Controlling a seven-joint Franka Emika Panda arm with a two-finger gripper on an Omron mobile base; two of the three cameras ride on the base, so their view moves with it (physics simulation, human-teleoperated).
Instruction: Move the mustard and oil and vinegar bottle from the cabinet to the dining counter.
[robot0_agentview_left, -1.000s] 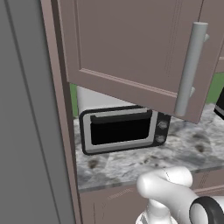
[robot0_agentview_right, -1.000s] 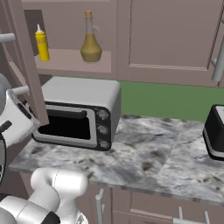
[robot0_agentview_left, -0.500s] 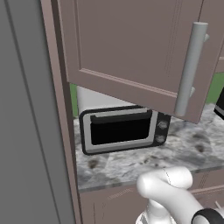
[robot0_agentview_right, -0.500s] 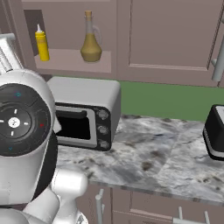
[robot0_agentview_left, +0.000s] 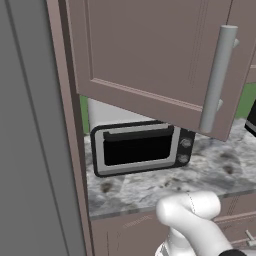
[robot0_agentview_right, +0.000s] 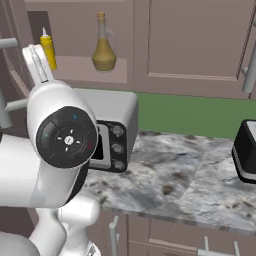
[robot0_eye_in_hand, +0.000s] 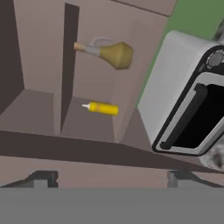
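one mustard (robot0_agentview_right: 48, 49) and one oil and vinegar bottle (robot0_agentview_right: 103, 46) share the cabinet (robot0_agentview_right: 165, 45) shelf.

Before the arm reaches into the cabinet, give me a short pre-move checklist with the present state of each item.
1. Cabinet door open, shelf exposed: ok.
2. Mustard upright on the shelf: ok.
3. Oil and vinegar bottle upright, apart from the mustard: ok.
4. Gripper open, nothing between its fingertips: ok.
5. Hand camera has both bottles in sight: ok.
6. Path clear of the toaster oven below the shelf: cannot tell.
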